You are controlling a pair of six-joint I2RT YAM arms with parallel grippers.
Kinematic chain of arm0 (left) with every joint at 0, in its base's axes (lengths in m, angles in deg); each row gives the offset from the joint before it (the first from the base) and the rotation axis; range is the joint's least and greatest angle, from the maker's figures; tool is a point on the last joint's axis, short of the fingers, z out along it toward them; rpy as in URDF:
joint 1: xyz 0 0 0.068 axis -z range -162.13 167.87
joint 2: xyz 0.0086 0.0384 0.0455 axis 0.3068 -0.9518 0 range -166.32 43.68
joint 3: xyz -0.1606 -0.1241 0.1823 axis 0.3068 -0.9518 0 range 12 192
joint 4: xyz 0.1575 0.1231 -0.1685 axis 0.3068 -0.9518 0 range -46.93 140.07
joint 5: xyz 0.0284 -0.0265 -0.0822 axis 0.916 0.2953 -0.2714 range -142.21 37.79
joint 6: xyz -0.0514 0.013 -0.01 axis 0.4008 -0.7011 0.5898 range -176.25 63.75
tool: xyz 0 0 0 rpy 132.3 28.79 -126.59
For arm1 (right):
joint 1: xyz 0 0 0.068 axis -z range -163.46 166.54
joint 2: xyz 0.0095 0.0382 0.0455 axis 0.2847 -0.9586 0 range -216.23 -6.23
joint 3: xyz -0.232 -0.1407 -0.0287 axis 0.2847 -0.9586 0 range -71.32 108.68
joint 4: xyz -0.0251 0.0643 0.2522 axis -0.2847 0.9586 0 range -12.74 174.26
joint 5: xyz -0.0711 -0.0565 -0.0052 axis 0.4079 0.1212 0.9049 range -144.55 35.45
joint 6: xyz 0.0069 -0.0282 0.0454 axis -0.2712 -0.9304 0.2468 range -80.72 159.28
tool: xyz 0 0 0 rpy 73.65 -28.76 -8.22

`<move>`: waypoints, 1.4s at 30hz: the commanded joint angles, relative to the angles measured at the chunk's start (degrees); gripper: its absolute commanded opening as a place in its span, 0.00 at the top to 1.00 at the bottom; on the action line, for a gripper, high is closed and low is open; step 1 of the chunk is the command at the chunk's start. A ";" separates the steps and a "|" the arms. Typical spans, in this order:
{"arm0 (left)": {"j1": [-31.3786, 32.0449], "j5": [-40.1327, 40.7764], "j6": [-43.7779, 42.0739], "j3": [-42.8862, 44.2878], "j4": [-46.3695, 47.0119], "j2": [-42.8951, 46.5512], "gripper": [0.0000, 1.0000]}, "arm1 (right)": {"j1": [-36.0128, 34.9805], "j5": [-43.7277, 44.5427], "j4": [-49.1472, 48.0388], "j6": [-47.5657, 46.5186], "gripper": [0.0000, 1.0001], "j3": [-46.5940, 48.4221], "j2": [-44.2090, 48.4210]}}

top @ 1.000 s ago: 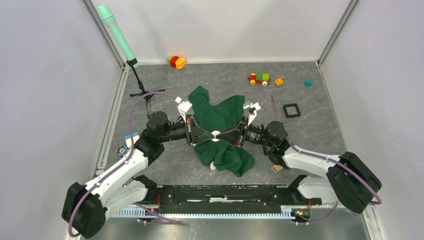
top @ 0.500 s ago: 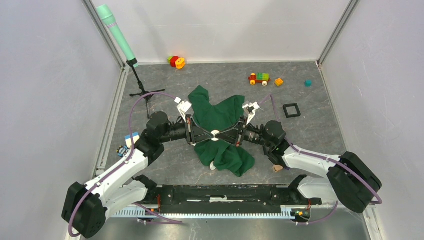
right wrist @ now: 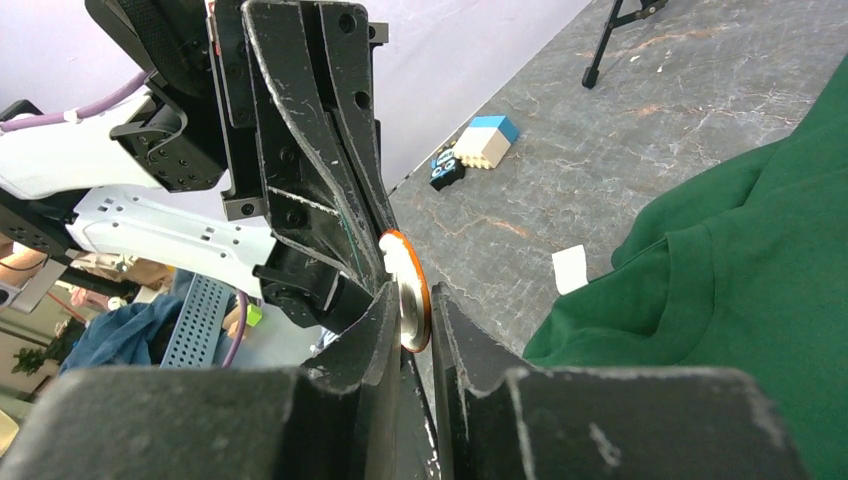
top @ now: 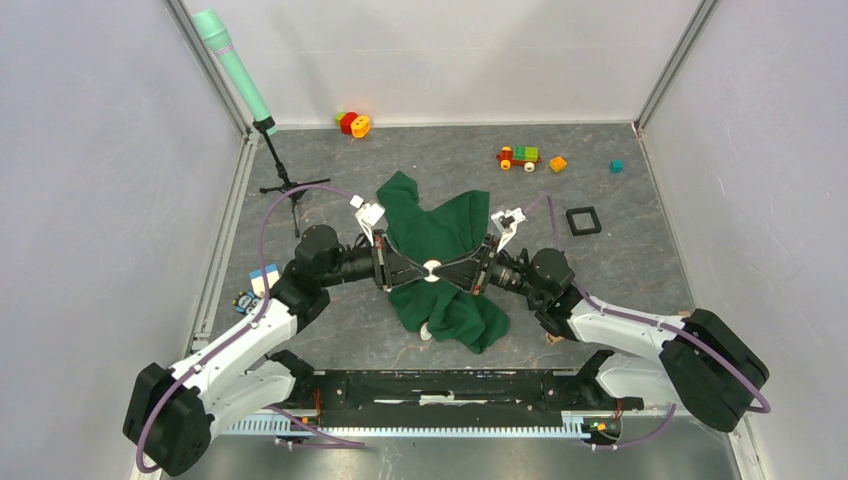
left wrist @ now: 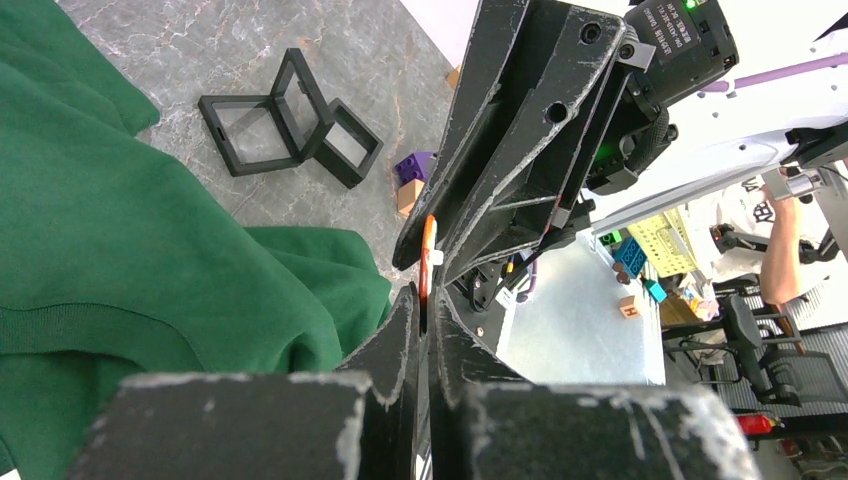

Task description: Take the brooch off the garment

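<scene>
The green garment (top: pixel 440 260) lies crumpled mid-table. The brooch (top: pixel 430 267) is a tiny white round disc with an orange rim, held over the cloth's middle. My left gripper (top: pixel 421 268) reaches in from the left and my right gripper (top: pixel 440 268) from the right, and their tips meet at the brooch. In the left wrist view my left gripper (left wrist: pixel 424 300) is shut on the brooch's orange edge (left wrist: pixel 428 255). In the right wrist view my right gripper (right wrist: pixel 412 305) is shut on the disc (right wrist: pixel 408 290). The pin side is hidden.
A black square frame (top: pixel 583 220) lies right of the garment. A toy train (top: pixel 518 157), orange block (top: pixel 558 163) and teal cube (top: pixel 616 166) sit at the back right. A tripod (top: pixel 285 185) stands at the left, with a blue-white block (top: pixel 264 277) beside the left arm.
The right arm's wrist and elbow have shifted slightly right and lower. Both grippers stay together at the brooch. The garment has not visibly moved.
</scene>
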 commanded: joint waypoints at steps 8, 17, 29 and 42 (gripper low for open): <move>0.50 -2.66 0.41 0.08 2.37 0.40 0.98 | 0.82 2.61 0.42 -2.85 0.78 1.50 -1.51; 0.51 -0.68 0.13 0.16 1.22 0.67 0.98 | 0.84 7.35 -0.42 -0.75 0.66 -0.96 -0.25; 0.52 15.96 -6.00 2.64 -16.84 -0.56 0.98 | 0.90 8.72 4.15 -4.86 0.38 -1.90 3.80; 19.62 45.22 -19.40 18.27 -33.66 -11.83 0.98 | 3.93 30.49 53.36 -26.13 0.24 11.27 14.27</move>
